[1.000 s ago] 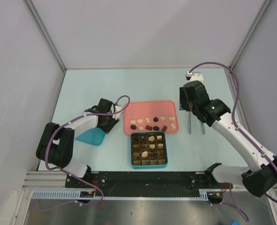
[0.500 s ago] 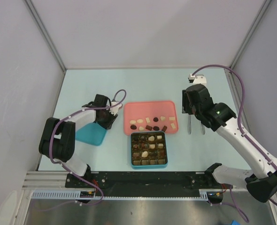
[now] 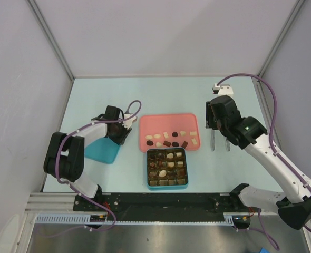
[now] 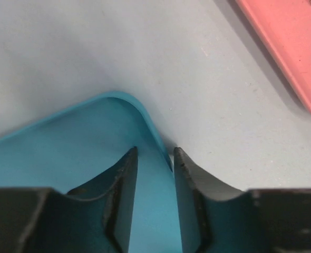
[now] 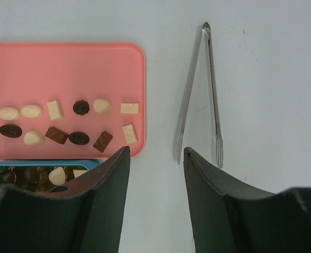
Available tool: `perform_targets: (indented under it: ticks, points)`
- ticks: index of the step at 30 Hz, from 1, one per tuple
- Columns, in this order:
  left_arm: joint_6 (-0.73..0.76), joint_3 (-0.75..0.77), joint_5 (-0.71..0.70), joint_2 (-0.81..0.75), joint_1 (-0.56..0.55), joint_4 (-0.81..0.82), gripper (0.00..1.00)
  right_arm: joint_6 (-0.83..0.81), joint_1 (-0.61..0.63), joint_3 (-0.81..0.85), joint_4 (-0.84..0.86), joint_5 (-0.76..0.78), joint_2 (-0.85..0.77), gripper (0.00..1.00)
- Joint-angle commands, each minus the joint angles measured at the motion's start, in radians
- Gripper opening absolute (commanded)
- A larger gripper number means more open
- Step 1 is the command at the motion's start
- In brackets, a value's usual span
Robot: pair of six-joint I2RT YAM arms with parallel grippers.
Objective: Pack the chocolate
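Several small dark, reddish-brown and cream chocolates [image 3: 168, 139] lie in two rows on the pink tray [image 3: 168, 122], also shown in the right wrist view [image 5: 66, 124]. In front of the tray stands the teal box [image 3: 167, 186] with grid compartments, most holding chocolates. My left gripper [image 3: 118, 137] is low at the right corner of a teal lid [image 3: 98, 153]. In the left wrist view its jaws [image 4: 155, 150] stand narrowly apart astride the lid's rim [image 4: 145, 113], one finger inside and one outside. My right gripper [image 3: 217, 120] hangs open and empty [image 5: 156, 150] above the table, right of the tray.
Metal tongs [image 3: 212, 141] lie on the table right of the pink tray, under my right gripper, with their open ends toward me [image 5: 187, 95]. A corner of the pink tray [image 4: 292, 47] shows in the left wrist view. White walls enclose the table on three sides.
My left gripper turned a little, and the teal lid now lies flatter and shows more fully. My right arm drifted slightly right. Little moved in the last half second.
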Motion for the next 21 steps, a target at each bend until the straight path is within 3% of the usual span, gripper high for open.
perform_targets:
  ticks: [1,2,6,11,15,21]
  points:
    - [0.022,-0.042,0.001,0.057,0.011,-0.037,0.32,0.015,0.013,0.025,-0.016,0.027,-0.039,0.49]
    - [0.022,-0.031,0.007,0.064,0.011,-0.043,0.23,0.018,0.016,0.025,-0.017,0.025,-0.042,0.49]
    - [0.021,-0.007,0.009,0.080,0.011,-0.062,0.01,0.015,0.039,0.025,-0.014,0.030,-0.053,0.48]
    - [0.018,0.021,0.021,0.044,0.011,-0.108,0.00,0.006,0.065,0.020,-0.023,-0.004,-0.062,0.48]
    - [0.019,0.052,0.032,-0.034,0.010,-0.174,0.00,-0.033,0.157,-0.033,0.023,-0.115,-0.091,0.46]
    - [0.025,0.219,0.078,-0.214,0.005,-0.425,0.00,-0.014,0.303,-0.151,0.139,-0.193,-0.112,0.43]
